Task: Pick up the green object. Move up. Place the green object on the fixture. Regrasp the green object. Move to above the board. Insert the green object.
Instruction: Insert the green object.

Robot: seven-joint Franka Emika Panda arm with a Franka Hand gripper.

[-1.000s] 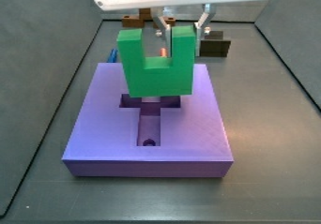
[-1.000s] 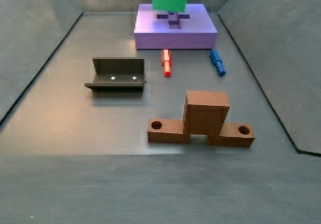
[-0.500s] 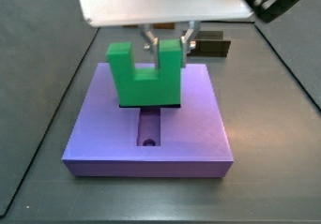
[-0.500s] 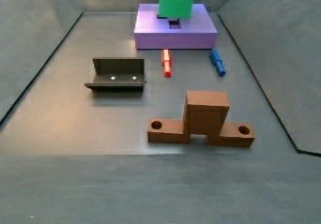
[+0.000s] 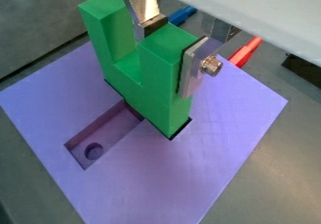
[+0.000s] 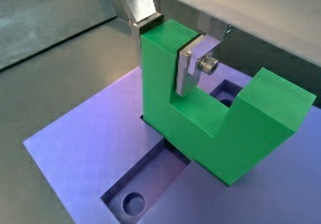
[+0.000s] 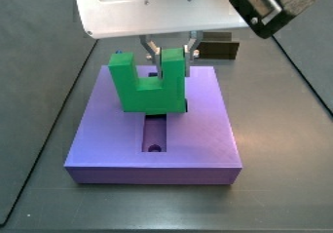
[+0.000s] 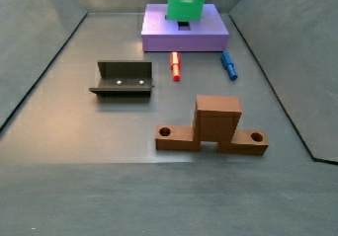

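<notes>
While the green object (image 7: 147, 84) stands upright with its two prongs pointing up, its lower end sits in the dark cross-shaped recess of the board (image 7: 208, 139), and in a wrist view (image 5: 141, 68) the base goes down into that opening. I hold it with my gripper (image 6: 175, 42), which is directly above the board, clamped on one of the prongs: in both wrist views a flat silver finger (image 5: 198, 67) presses on the side of that prong, and the second finger (image 6: 139, 12) shows behind it. The long slot of the recess with a round hole (image 6: 130, 203) lies open in front of the block. In a side view the board (image 8: 158, 39) is at the far end of the floor, with the green object (image 8: 185, 1) on top of it. Just beside the board lie a red pin (image 8: 176, 67) and a blue pin (image 8: 228, 65). The fixture (image 8: 123, 79) stands well apart from the board, and a brown wooden piece (image 8: 212, 126) stands nearer to the camera.
</notes>
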